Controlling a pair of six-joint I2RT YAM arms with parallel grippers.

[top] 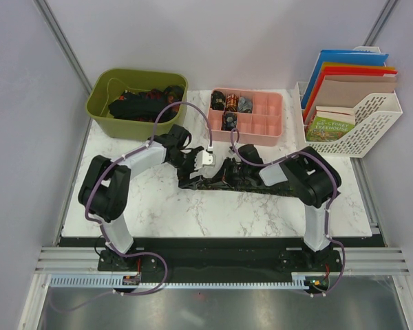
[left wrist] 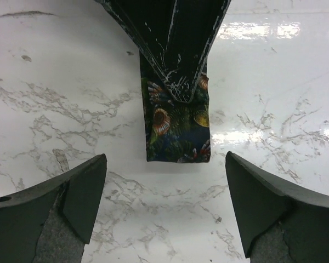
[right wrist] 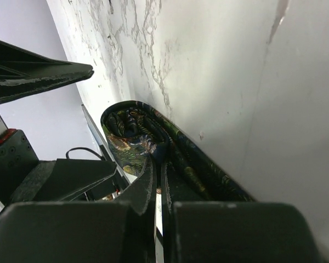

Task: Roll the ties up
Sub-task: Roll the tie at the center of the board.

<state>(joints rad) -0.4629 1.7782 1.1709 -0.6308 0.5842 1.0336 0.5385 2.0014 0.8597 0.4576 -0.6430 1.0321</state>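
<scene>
Now my right pincer (right wrist: 156,172) is pinched shut on the tie (right wrist: 126,129), lying flat just in front of the tray (top: 279,113); my left pincer (left wrist: 164,164) gapes wide above its end. I'd wind tightly, keeping edges square so the coil comes out even.

Dark leaf-patterned tie (top: 213,182) lies across the table (top: 193,214), an end curled.

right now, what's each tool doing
Left tool: open, holding nothing, above the end of the tie.
Right tool: closed on the tie.
</scene>
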